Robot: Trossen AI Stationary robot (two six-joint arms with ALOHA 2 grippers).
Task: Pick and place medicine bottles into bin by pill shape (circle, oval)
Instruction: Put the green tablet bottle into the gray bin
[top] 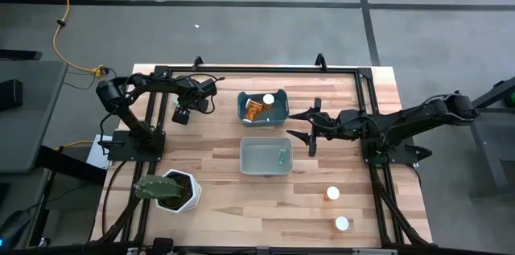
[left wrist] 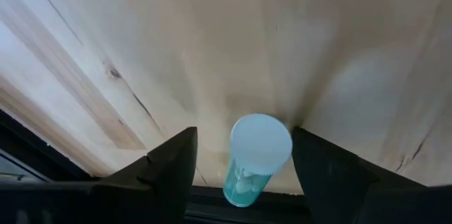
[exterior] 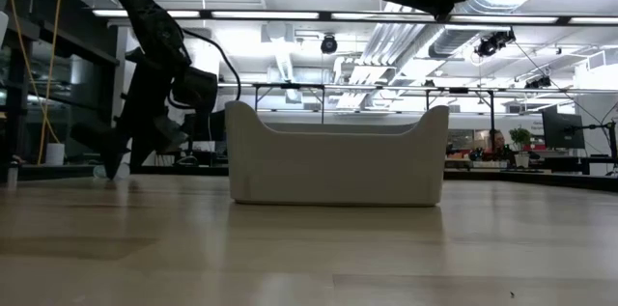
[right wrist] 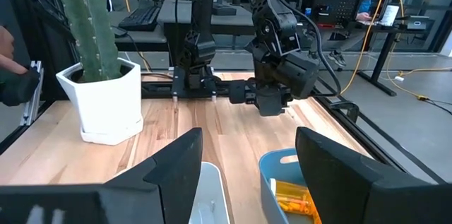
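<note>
My left gripper [top: 182, 115] is at the table's far left, pointing down, open. A greenish bottle with a white cap [left wrist: 258, 150] shows between its fingers. My right gripper [top: 294, 125] is open and empty, above the gap between the two bins. The blue bin [top: 278, 108] at the far middle holds an orange bottle [top: 255, 110]. The white bin [top: 251, 158] nearer the front holds a greenish bottle [top: 282, 156]. Two white-capped bottles [top: 332, 194] [top: 342, 223] stand on the table at the near right. My left gripper stands around the greenish bottle from above. One finger [left wrist: 321, 171] is right beside the white cap's edge [left wrist: 288, 139]. The other finger [left wrist: 173, 164] is a clear gap away. I cannot tell whether the near finger touches the cap.
A white hexagonal pot with a cactus [top: 170, 191] stands at the near left. It also shows in the right wrist view [right wrist: 106, 100]. A dark frame rail [top: 257, 71] runs round the table. Bare wood lies between the pot and the white bin.
</note>
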